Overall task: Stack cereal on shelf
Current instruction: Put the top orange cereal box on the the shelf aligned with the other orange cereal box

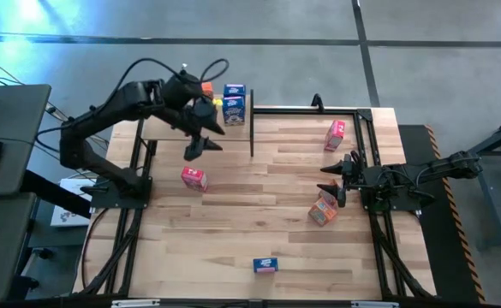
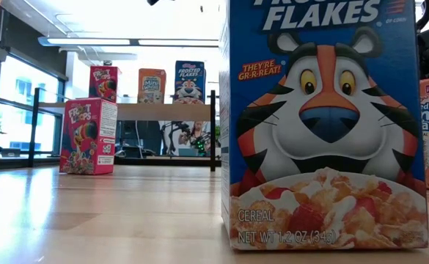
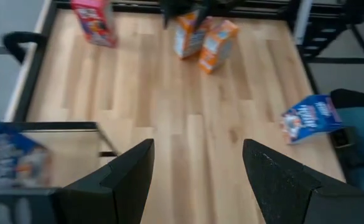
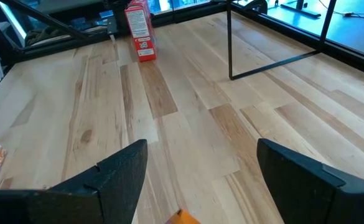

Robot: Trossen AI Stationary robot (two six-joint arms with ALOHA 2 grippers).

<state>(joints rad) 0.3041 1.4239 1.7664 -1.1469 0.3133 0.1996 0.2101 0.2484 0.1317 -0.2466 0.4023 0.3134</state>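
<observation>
You had the left gripper (image 1: 200, 142) hanging empty with its jaws apart just off the shelf (image 2: 163, 111), where three cereal boxes (image 2: 189, 81) stood, likely freed for the pink box (image 1: 193, 177) nearby, while the right gripper (image 1: 334, 178) waited, spread, far right.

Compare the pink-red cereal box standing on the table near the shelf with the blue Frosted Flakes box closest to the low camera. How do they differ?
The pink-red cardboard cereal box stands far back, near the light wooden shelf; the blue Frosted Flakes cardboard box stands at the table's near edge. The pink-red box's front shows colourful print; the blue one's shows a tiger above a cereal bowl. Both stand upright on the plank tabletop, free of any claw.
</observation>
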